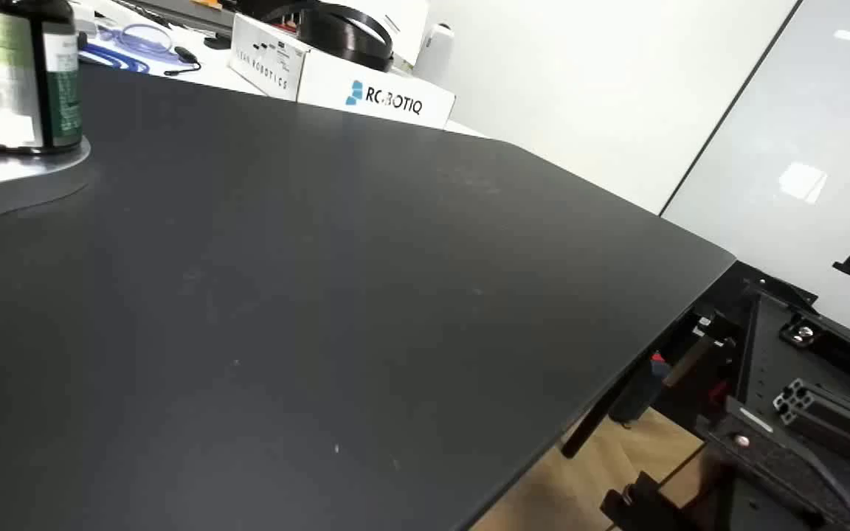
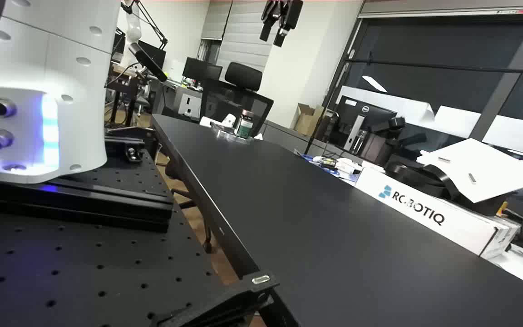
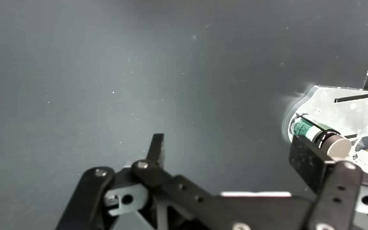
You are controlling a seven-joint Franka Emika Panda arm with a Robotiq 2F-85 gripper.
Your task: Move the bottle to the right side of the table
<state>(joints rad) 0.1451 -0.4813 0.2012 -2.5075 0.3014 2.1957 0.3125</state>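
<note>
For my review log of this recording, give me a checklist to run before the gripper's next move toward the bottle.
1. Gripper open: ok; its fingers stand wide apart, nothing between them.
2. Bottle between the fingers: not ok; in the wrist view it shows outside the gap.
3. Bottle upright: ok; it stands on a silvery plate.
4. Gripper at bottle height: not ok; it hangs higher.
5. Cap tight: cannot tell; it sits on the bottle.
6. Plate fixed to the table: cannot tell; no fastening shows clearly.
</note>
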